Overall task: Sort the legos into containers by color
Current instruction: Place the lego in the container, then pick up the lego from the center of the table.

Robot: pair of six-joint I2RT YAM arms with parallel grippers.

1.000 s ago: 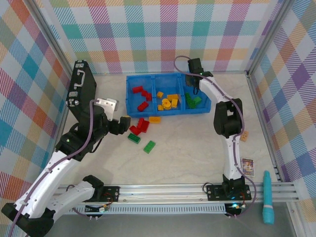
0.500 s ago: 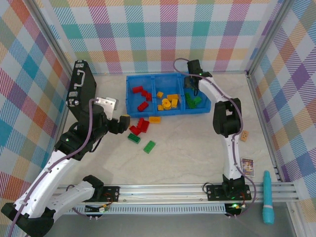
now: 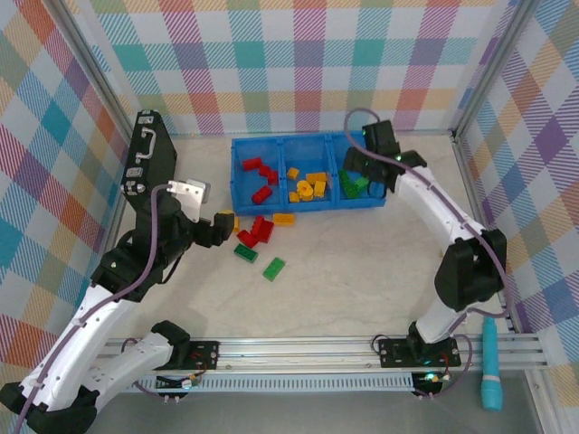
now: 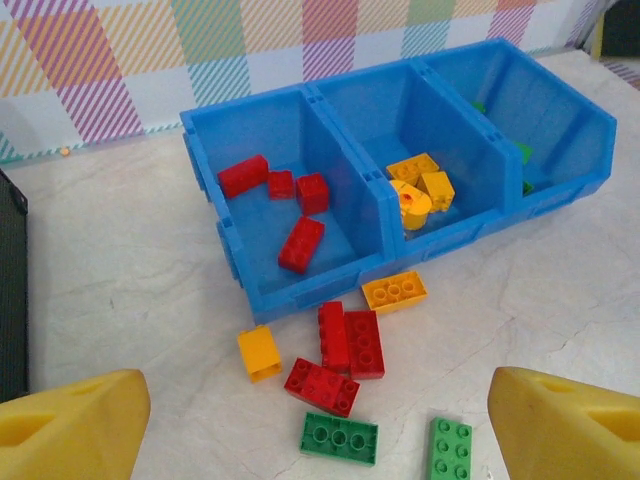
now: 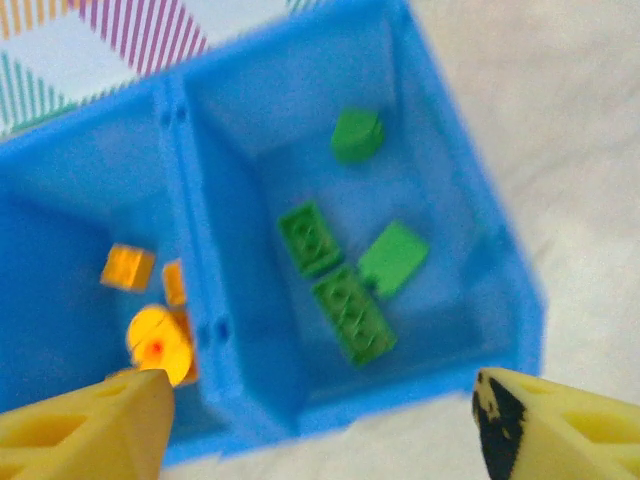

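Note:
The blue bin (image 3: 308,207) stands at the back of the table. Its left compartment holds red legos (image 4: 300,243), the middle one yellow legos (image 4: 420,185), the right one green legos (image 5: 350,315). In front of the bin lie loose bricks: three red (image 4: 350,340), two yellow (image 4: 394,291) and two green (image 4: 339,437). My left gripper (image 3: 223,228) hovers open just left of this loose pile, nothing between its fingers (image 4: 70,425). My right gripper (image 3: 373,176) hangs open and empty over the green compartment's front edge, its fingers (image 5: 560,425) wide apart.
A black case (image 3: 149,163) with metal latches stands at the left wall. A teal tool (image 3: 489,362), a small card (image 3: 454,304) and a small wooden block (image 3: 447,249) lie at the right. Plaid walls enclose the table.
The right arm has swung its elbow out to the right and its gripper has shifted slightly right over the green compartment. The left arm has barely moved.

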